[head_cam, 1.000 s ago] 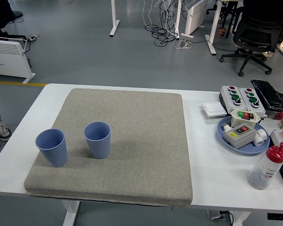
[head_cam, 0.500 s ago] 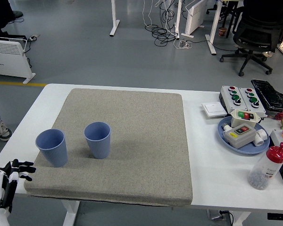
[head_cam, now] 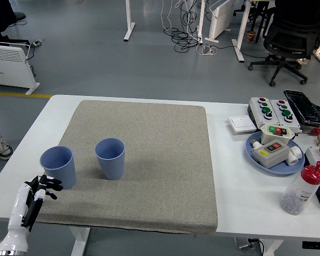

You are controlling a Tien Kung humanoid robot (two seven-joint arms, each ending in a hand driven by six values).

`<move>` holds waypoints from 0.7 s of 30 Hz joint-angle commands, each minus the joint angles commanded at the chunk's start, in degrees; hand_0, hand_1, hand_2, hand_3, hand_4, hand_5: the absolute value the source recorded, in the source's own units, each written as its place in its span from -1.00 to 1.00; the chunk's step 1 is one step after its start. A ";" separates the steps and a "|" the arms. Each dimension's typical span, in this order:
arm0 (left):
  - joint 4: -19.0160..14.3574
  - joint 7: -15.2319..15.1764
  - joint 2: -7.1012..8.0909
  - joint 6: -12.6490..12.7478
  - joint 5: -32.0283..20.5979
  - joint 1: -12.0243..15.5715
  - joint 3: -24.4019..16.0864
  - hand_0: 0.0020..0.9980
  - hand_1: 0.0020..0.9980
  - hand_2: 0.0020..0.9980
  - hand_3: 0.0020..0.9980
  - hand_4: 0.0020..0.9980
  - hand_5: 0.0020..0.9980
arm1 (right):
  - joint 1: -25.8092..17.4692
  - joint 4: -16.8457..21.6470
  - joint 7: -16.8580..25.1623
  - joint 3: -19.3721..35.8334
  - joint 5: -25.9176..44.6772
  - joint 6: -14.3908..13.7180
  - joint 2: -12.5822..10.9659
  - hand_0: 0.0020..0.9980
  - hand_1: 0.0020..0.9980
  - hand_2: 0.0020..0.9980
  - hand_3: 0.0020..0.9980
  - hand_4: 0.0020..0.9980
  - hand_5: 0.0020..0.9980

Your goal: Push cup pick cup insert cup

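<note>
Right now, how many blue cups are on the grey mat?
2, both upright on the mat's left side: one cup near the left edge, just beyond the left hand, the other cup to its right. None looks hidden.

We are seeing our left hand [head_cam: 36, 193] covering the nearest cup's [head_cam: 58, 166] base; our forearm is running off the bottom edge.

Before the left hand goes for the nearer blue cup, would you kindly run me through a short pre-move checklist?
1. Left cup upright on the grey mat: ok.
2. Right cup upright, mouth open for insertion: ok.
3. Gap between the two cups: ok.
4. Left hand open, holding nothing: ok.
5. Hand touching the left cup: cannot tell, it sits just below its base.
6. Right hand available: not ok, out of view.
</note>
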 joint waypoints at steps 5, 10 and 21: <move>2.50 0.00 -0.51 -0.53 0.48 -1.53 0.95 -0.15 -0.08 -0.11 -0.15 -0.07 1.00 | -0.08 -0.02 -0.13 0.19 -0.27 -0.01 0.04 0.42 0.30 0.34 0.15 -0.80 -0.07; 5.34 0.00 -0.86 -1.40 1.66 -2.85 1.33 -0.10 -0.07 -0.10 -0.14 -0.07 1.00 | -0.14 -0.02 -0.23 0.32 -0.46 -0.03 0.08 0.42 0.30 0.33 0.16 -0.80 -0.07; 10.73 0.00 -1.19 -2.32 2.91 -5.81 2.76 -0.05 -0.03 -0.08 -0.13 -0.07 1.00 | -0.14 -0.04 -0.08 0.09 0.13 -0.08 0.12 0.42 0.30 0.33 0.16 -0.80 -0.07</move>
